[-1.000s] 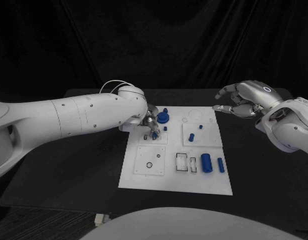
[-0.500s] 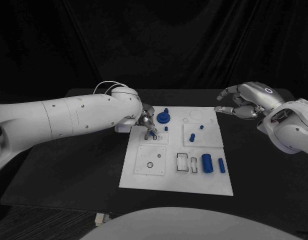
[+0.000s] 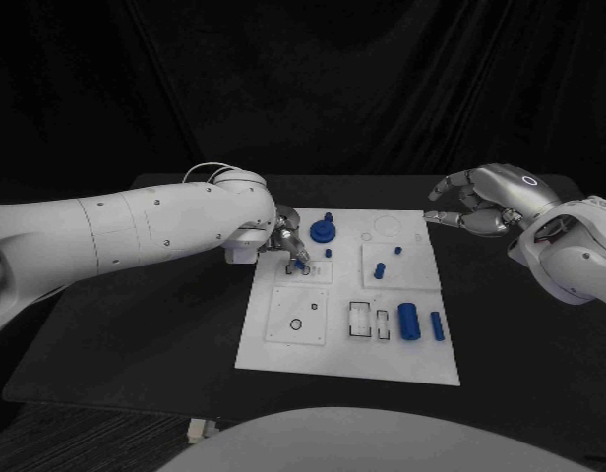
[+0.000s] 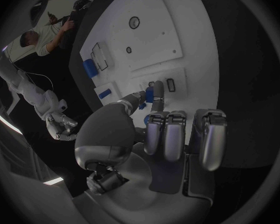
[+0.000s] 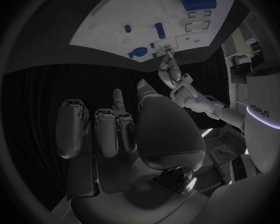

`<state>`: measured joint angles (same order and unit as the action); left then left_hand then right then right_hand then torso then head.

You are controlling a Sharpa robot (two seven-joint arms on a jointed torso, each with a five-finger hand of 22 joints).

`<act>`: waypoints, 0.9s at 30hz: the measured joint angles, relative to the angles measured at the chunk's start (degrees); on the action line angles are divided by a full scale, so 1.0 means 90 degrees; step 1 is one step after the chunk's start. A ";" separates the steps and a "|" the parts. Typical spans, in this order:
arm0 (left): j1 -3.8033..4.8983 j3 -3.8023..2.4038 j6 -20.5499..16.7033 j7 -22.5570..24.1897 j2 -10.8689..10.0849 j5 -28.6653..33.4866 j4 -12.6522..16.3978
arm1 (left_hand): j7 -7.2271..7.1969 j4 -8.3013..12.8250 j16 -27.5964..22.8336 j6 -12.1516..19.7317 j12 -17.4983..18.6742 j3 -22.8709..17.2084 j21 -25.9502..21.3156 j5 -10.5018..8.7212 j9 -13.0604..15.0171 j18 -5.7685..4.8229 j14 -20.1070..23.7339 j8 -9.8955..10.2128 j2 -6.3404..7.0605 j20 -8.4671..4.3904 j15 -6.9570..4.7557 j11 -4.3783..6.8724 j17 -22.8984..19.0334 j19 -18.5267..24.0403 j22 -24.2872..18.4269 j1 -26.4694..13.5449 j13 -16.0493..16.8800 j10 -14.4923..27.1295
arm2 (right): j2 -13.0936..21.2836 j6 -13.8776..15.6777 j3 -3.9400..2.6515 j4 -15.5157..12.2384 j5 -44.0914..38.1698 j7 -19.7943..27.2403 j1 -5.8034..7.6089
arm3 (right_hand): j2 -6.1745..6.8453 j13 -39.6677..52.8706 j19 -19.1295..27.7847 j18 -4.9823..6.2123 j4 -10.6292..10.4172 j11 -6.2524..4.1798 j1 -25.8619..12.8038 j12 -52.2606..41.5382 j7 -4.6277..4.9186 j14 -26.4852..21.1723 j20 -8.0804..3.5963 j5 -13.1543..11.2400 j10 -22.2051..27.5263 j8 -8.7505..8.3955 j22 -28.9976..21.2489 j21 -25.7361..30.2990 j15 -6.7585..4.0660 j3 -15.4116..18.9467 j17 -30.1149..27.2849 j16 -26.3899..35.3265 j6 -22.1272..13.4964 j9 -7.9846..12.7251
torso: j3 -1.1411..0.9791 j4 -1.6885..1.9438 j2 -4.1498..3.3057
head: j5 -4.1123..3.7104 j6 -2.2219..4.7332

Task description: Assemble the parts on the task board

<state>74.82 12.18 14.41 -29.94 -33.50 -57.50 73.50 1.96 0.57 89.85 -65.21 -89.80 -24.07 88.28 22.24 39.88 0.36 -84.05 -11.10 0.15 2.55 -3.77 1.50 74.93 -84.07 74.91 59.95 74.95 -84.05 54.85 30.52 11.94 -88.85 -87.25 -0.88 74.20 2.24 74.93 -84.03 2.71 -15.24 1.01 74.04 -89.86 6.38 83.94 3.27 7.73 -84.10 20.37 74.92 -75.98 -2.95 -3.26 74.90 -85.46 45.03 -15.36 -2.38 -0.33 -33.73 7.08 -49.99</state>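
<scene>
My left robot hand (image 3: 287,244) pinches a small blue part (image 4: 157,91), probably to seat it in the task board (image 3: 318,359); right robot hand (image 3: 476,205) hovers, curled, grasping nothing.

Black table (image 3: 133,324) set against dark curtain folds (image 3: 303,79) behind; patterned dark floor (image 3: 90,442) below the near edge

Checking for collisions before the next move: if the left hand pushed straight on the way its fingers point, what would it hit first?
Probably the task board itself. The left hand points down at the board's far left corner, pinching a small blue part just above it. Depth is unclear.
</scene>
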 measured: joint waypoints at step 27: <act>-0.0076 0.0002 -0.0050 -0.0202 0.0102 0.0185 -0.0123 | 0.0025 0.0027 0.0000 0.0003 0.0000 -0.0131 0.0000 0.0028 0.0023 0.0000 0.0000 0.0039 0.0007 0.0000 0.0000 -0.0011 -0.0001 0.0000 0.0000 -0.0127 0.0000 -0.0011 | 0.0004 -0.0057 0.0000 0.0022 0.0000 -0.0025 -0.0055 | 0.0000 -0.0001 0.0000 -0.0001 0.0000 0.0000 0.0000 0.0000 0.0000 0.0000 0.0000 0.0000 0.0000 0.0000 -0.0002 0.0026 0.0000 0.0000 0.0004 0.0029 0.0000 -0.0001 | 0.0001 -0.0011 -0.0006 | 0.0010 0.0000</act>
<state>74.14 12.20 13.97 -31.76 -32.58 -55.84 72.40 2.18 0.81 89.85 -65.19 -89.80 -25.25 88.28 22.49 40.09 0.35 -84.05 -10.75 0.22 2.55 -3.77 1.40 74.92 -84.07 74.90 58.80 74.95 -84.14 54.89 30.00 11.94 -88.66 -87.24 -1.10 73.70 2.24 74.92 -84.03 2.70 -15.24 1.01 74.04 -89.85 6.38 83.94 3.27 7.73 -84.11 20.36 74.91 -75.75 -2.95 -3.26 74.94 -85.20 45.03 -15.37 -2.37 -0.43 -33.78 7.17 -49.99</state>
